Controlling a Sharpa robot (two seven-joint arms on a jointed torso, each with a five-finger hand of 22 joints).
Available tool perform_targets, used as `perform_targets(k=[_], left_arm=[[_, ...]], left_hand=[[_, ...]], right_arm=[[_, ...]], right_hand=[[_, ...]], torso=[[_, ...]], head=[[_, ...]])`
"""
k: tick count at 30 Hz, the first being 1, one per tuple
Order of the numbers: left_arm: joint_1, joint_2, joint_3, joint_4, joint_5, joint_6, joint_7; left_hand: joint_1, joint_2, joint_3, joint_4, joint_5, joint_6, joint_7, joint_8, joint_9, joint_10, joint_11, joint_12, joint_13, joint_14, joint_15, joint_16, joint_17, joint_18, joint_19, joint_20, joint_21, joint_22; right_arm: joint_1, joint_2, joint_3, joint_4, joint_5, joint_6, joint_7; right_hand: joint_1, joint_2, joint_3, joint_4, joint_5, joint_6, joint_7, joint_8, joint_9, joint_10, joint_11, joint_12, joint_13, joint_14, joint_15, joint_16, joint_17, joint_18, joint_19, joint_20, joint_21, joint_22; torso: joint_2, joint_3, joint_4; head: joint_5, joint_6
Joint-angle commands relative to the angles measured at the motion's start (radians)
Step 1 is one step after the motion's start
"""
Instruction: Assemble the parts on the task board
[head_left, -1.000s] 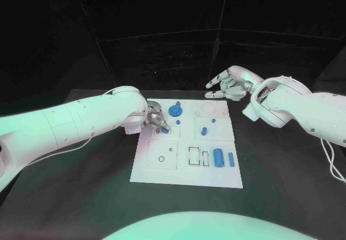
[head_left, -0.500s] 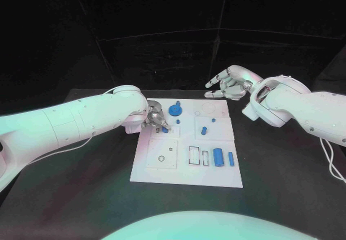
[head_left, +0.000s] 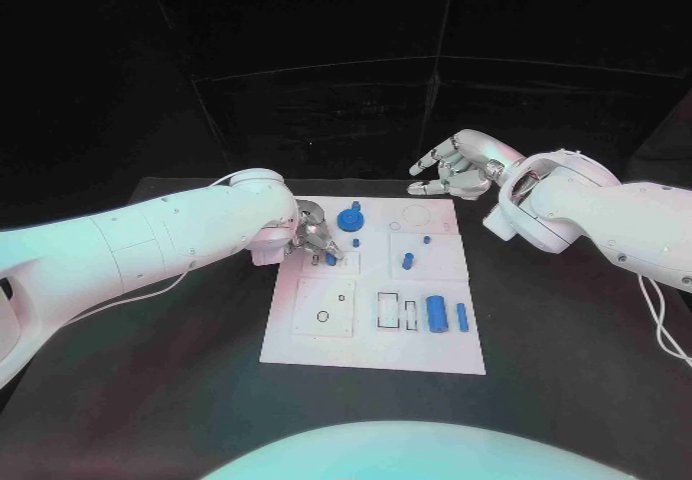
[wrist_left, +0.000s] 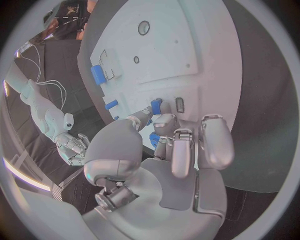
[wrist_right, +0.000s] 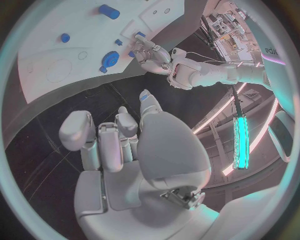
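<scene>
A white task board (head_left: 372, 345) is shown lying on the black bench (head_left: 173, 340). The left robot hand (head_left: 312, 238) is lowered over the board's far-left panel, where a small blue peg (head_left: 330, 259) is pinched between its thumb and fingertips (wrist_left: 164, 120); in the left wrist view the peg (wrist_left: 155, 106) is seen just beside a small slot in that panel. Whether the peg is already seated cannot be told. The right robot hand (head_left: 459, 166) is held above the bench beyond the board's far edge, well apart from the parts, with its fingers loosely curled and nothing held.

Other parts are distributed over the board: a blue gear (head_left: 351, 219) near the far edge, a second blue peg (head_left: 408, 263) in the right-hand panel, and a blue cylinder (head_left: 436, 313) beside a thin blue bar (head_left: 463, 318) in the near-right area, next to two outlined rectangular recesses.

The step in hand is judged to be the insertion of the small peg into its socket in the left panel. For the next move, fine alignment of the peg over its opening is called for, followed by a straight downward press and a release without tipping the part.
</scene>
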Motion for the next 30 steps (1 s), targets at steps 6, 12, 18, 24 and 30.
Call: perform_targets(k=[6, 12, 18, 24, 30], left_arm=[[-0.001, 0.011, -0.002, -0.016, -0.007, 0.026, -0.010], [-0.001, 0.018, -0.002, -0.025, -0.007, 0.030, -0.011], [-0.001, 0.023, -0.002, -0.037, -0.007, 0.036, -0.011], [-0.001, 0.023, -0.002, -0.040, -0.007, 0.037, -0.012], [-0.001, 0.010, -0.001, -0.028, -0.007, 0.014, -0.011]], left_hand=[[-0.021, 0.006, -0.028, 0.021, -0.001, 0.002, 0.004, 0.009, 0.004, 0.004, -0.008, 0.007, 0.002, 0.103, -0.009, 0.005, 0.258, -0.012, 0.004, -0.009, 0.003, 0.005], [-0.026, 0.009, -0.039, 0.031, -0.001, 0.002, 0.003, 0.011, 0.005, 0.004, -0.009, 0.008, 0.001, 0.103, -0.009, 0.005, 0.259, -0.012, 0.004, -0.009, 0.003, 0.006], [-0.031, 0.010, -0.051, 0.040, -0.001, 0.002, 0.003, 0.013, 0.006, 0.003, -0.009, 0.008, 0.000, 0.103, -0.009, 0.005, 0.259, -0.013, 0.005, -0.010, 0.003, 0.008], [-0.051, -0.004, -0.108, 0.067, -0.002, 0.004, 0.002, 0.019, 0.009, 0.003, -0.009, 0.011, -0.001, 0.103, -0.010, 0.006, 0.260, -0.013, 0.005, -0.010, 0.004, 0.011], [-0.078, -0.031, -0.218, 0.111, -0.015, 0.007, -0.002, 0.027, 0.012, 0.004, -0.012, 0.014, -0.003, 0.104, -0.012, 0.007, 0.263, -0.014, 0.007, -0.012, 0.005, 0.016]], right_arm=[[0.002, 0.002, 0.001, -0.001, 0.003, 0.006, 0.004], [0.002, 0.002, 0.001, -0.001, 0.003, 0.008, 0.003], [0.002, 0.002, 0.001, -0.001, 0.003, 0.009, 0.003], [0.002, 0.002, 0.001, -0.001, 0.003, 0.010, 0.003], [0.002, 0.002, 0.001, -0.003, 0.003, 0.011, 0.004]], right_hand=[[0.004, 0.009, -0.008, 0.000, 0.006, 0.003, 0.000, 0.005, 0.001, -0.007, 0.000, -0.007, -0.002, 0.050, -0.004, -0.002, 0.032, 0.013, -0.004, -0.001, -0.008, -0.003], [0.003, 0.009, -0.009, 0.001, 0.005, 0.003, 0.001, 0.005, 0.001, -0.007, 0.000, -0.008, -0.002, 0.050, -0.004, -0.003, 0.031, 0.013, -0.005, -0.001, -0.009, -0.005], [0.002, 0.009, -0.011, 0.002, 0.004, 0.003, 0.001, 0.005, 0.001, -0.008, 0.000, -0.009, -0.003, 0.050, -0.004, -0.004, 0.030, 0.014, -0.006, -0.001, -0.011, -0.008], [-0.001, 0.009, -0.016, 0.005, 0.001, 0.002, 0.001, 0.006, 0.001, -0.008, 0.001, -0.009, -0.004, 0.050, -0.004, -0.005, 0.030, 0.014, -0.006, -0.001, -0.012, -0.009], [-0.003, 0.010, -0.020, 0.007, -0.002, 0.002, 0.001, 0.006, 0.001, -0.009, 0.001, -0.010, -0.004, 0.050, -0.004, -0.005, 0.030, 0.014, -0.006, -0.001, -0.012, -0.010]], torso=[[0.000, -0.0002, -0.0002], [0.000, -0.0001, 0.0001], [0.000, -0.0005, 0.0000], [-0.001, -0.0010, 0.0001], [0.000, -0.0016, 0.0008]], head=[[-0.002, 0.000], [-0.003, -0.001], [-0.004, -0.001], [-0.006, -0.002], [-0.009, -0.004]])
